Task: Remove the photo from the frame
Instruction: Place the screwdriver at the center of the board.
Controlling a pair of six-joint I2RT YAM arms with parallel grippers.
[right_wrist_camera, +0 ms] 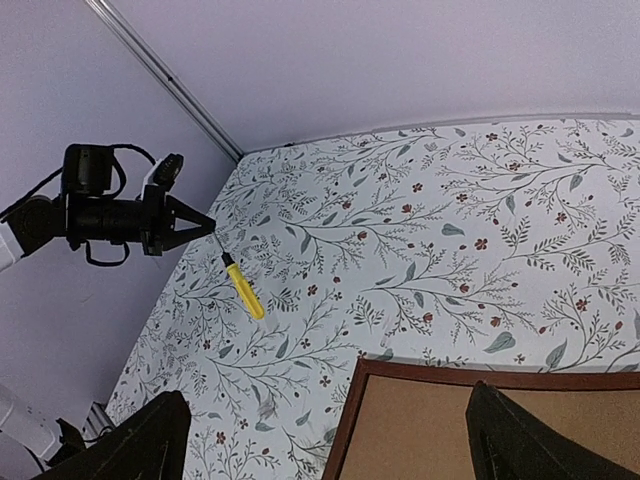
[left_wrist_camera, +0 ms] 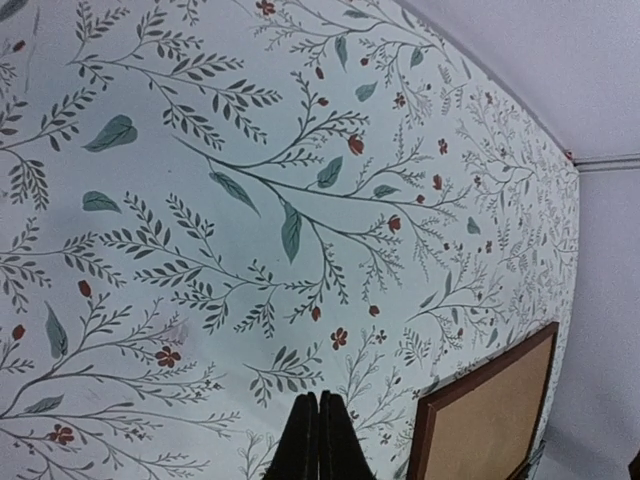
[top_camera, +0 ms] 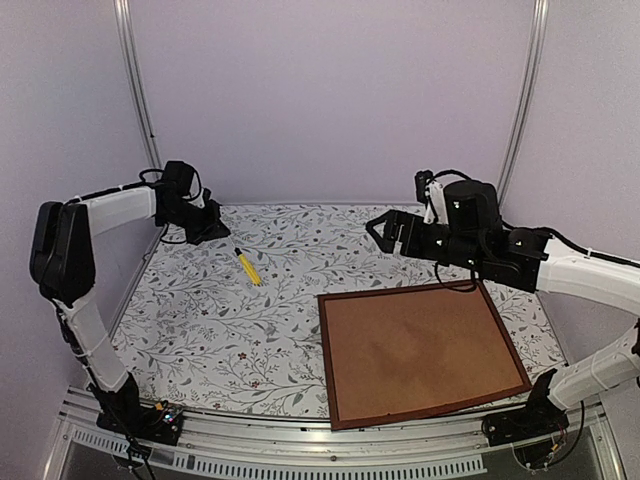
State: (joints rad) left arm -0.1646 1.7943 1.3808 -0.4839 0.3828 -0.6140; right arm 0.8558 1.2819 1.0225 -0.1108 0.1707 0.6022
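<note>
Flat on the table, back side up, below and just to the near side of the wide-spread fingers (right_wrist_camera: 150, 440) of the right gripper (top_camera: 385, 232): the frame (top_camera: 326, 360), a thin rectangle of dark reddish-brown wood rimming a plain brown backing board (top_camera: 420, 350). Far left corner of the wood caught between those two parted fingertips in the right wrist view, nothing pinched there.

Well apart from the frame, away to the left at the back of the table: the left gripper (top_camera: 215, 232), fingers (left_wrist_camera: 310, 445) pressed tightly together on the thin shaft of a screwdriver, poised over the cloth. Near those closed tips, on the side towards the right fingers: the screwdriver's yellow handle (top_camera: 247, 267) with a black collar, held by its shaft.

Underneath it all, a white tablecloth (top_camera: 220, 320) printed with grey-green leafy sprigs and small red flowers. Behind and to both sides, pale lilac walls (top_camera: 330, 90), with slim metal posts (top_camera: 135, 80) rising at the back corners.
</note>
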